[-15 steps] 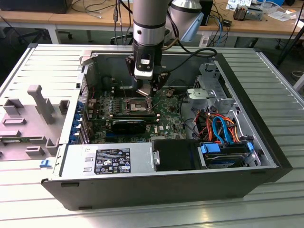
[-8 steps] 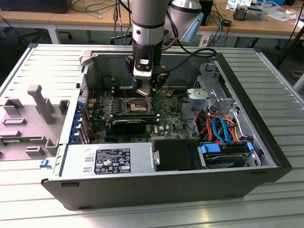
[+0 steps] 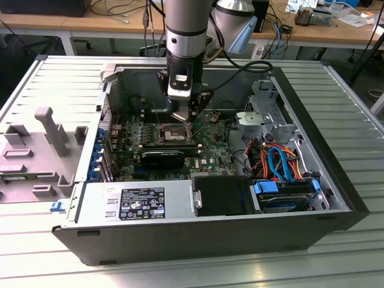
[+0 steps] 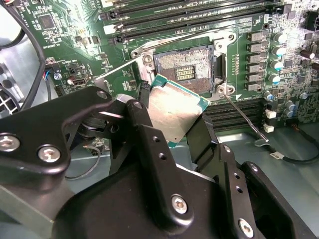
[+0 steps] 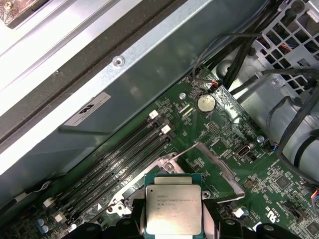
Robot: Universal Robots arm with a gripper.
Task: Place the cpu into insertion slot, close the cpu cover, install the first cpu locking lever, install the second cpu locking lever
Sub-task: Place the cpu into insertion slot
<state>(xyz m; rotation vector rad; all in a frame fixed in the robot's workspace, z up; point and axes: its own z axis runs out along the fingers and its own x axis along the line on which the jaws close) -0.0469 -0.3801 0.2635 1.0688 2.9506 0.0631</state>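
First step: the claw (image 4: 171, 119) pinches the tilted cpu (image 4: 177, 107) above the board. In the exterior view the open insertion slot (image 3: 170, 133) lies at its seven o'clock. Seating likely calls for levelling and alignment.

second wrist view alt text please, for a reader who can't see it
The black claw grips the cpu, its silver-grey top tilted, close by the open insertion slot, whose dark pin field is bare. Around the slot lies the green circuit board, with long black memory slots beyond.
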